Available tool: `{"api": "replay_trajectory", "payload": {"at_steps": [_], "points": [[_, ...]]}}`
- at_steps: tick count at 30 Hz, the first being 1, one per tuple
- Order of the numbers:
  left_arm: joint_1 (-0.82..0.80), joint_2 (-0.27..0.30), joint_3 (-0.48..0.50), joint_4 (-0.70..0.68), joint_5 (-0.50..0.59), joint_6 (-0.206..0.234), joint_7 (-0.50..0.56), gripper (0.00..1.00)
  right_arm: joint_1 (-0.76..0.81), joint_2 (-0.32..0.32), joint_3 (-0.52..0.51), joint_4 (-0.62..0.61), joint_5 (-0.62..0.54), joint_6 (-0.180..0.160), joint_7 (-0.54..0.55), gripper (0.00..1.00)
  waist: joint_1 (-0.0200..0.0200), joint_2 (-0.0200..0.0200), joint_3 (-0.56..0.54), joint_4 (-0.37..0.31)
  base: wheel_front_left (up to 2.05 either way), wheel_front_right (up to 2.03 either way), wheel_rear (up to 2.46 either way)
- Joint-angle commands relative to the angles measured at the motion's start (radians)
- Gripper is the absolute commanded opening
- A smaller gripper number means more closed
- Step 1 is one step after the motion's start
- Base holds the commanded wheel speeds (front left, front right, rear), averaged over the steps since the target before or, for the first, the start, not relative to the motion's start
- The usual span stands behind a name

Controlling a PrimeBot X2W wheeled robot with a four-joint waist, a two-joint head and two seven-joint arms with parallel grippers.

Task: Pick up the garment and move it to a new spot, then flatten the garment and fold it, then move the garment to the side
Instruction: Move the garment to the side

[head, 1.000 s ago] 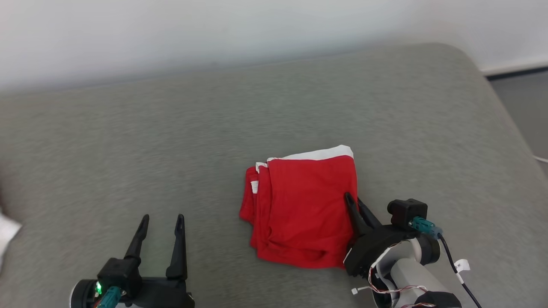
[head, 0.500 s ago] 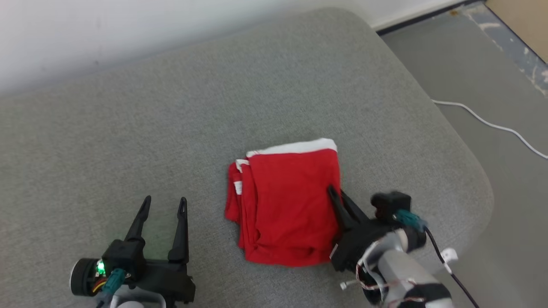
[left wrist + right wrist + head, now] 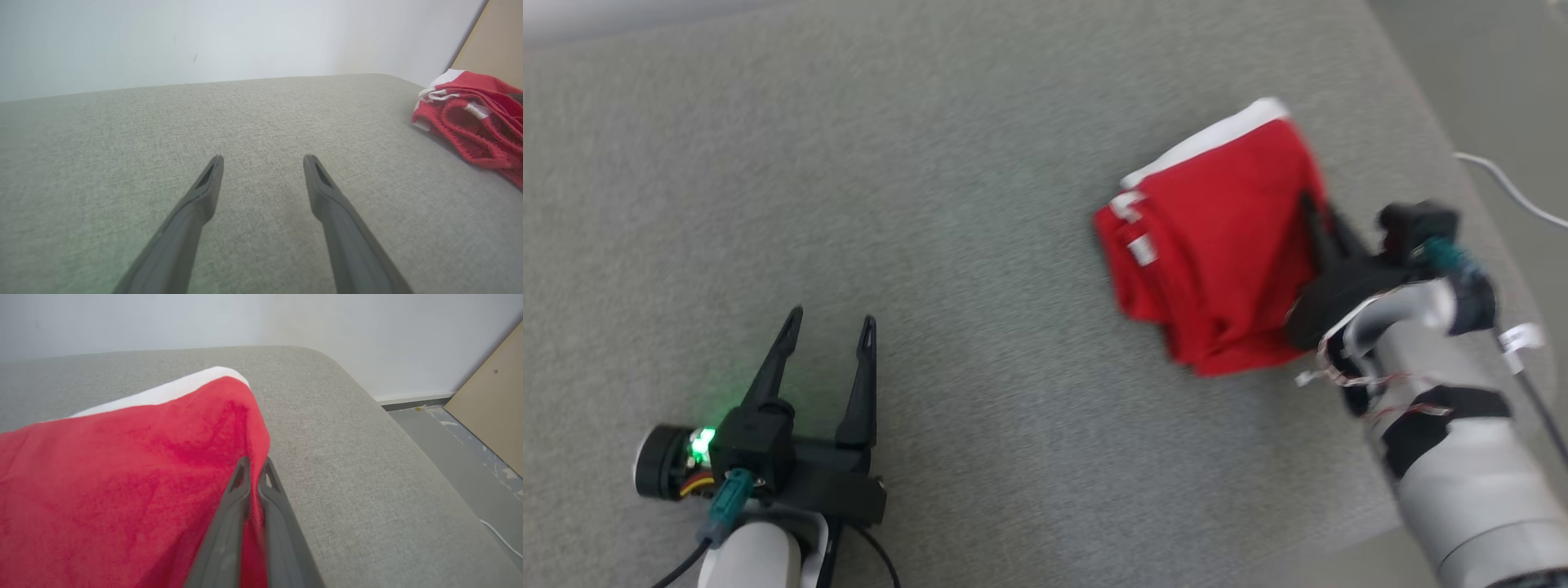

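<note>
The garment (image 3: 1217, 237) is a red folded piece with a white band along its far edge, lying on the grey cushion (image 3: 972, 163) close to the cushion's right edge. My right gripper (image 3: 1319, 214) is shut on the garment's right edge; in the right wrist view its fingers (image 3: 255, 461) pinch red cloth (image 3: 122, 477) between them. My left gripper (image 3: 832, 317) stands open and holds nothing at the lower left, well apart from the garment. The left wrist view shows its spread fingers (image 3: 263, 159) over bare cushion, with the garment (image 3: 474, 122) at the far right.
The cushion's rounded right edge (image 3: 367, 416) drops to a grey floor. A white cable (image 3: 1511, 192) lies on that floor, and a tan board (image 3: 490, 416) leans at the right. A pale wall (image 3: 204, 41) runs behind the cushion.
The head camera has swung, shifting the whole picture. Relative to my left gripper, the right gripper has carried the garment rightward and farther away, toward the cushion's right edge.
</note>
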Motion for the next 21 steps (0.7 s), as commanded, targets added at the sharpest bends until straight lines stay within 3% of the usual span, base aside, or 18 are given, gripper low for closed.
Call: {"api": "replay_trajectory", "payload": {"at_steps": [1,7,9,17,18,19,20,21], "points": [[-0.02,0.019,0.007,-0.005,0.015,0.001,-0.003,1.0,-0.039,-0.029,-0.044,0.026,-0.024,-0.003,0.0,0.0,-0.0001,-0.0001,0.141,0.135,0.0,0.0,0.0],[-0.031,0.039,0.019,-0.025,0.028,0.02,0.003,1.0,-0.098,-0.152,-0.246,0.09,-0.132,-0.003,0.0,0.0,-0.0001,-0.0001,0.188,0.186,0.0,0.0,0.0],[-0.029,0.041,0.022,-0.025,0.029,0.023,0.003,1.0,-0.101,-0.169,-0.272,0.095,-0.167,-0.003,0.0,0.0,-0.0001,-0.0001,0.191,0.191,0.0,0.0,0.0],[-0.015,0.06,0.041,-0.016,0.024,0.034,0.009,1.0,-0.104,-0.241,-0.557,0.041,-0.378,-0.003,0.0,0.0,-0.0001,-0.0001,0.192,0.2,0.0,0.0,0.0],[-0.014,0.06,0.041,-0.014,0.023,0.035,0.009,1.0,-0.1,-0.24,-0.593,0.028,-0.407,-0.003,0.0,0.08,-0.0001,-0.0001,0.19,0.201,0.0,0.0,0.0],[-0.014,0.06,0.04,-0.011,0.023,0.036,0.009,1.0,-0.094,-0.236,-0.623,0.018,-0.439,-0.003,0.0,0.47,-0.0001,-0.0001,0.187,0.203,0.0,0.0,0.0],[-0.014,0.058,0.039,-0.009,0.022,0.037,0.009,1.0,-0.09,-0.229,-0.654,0.007,-0.469,-0.003,0.0,1.0,-0.0001,-0.0001,0.183,0.204,0.0,0.0,0.0],[-0.013,0.056,0.04,-0.006,0.019,0.04,0.009,1.0,-0.086,-0.223,-0.687,-0.002,-0.498,-0.003,0.0,1.0,-0.0001,-0.0001,0.177,0.205,0.0,0.0,0.0]]}}
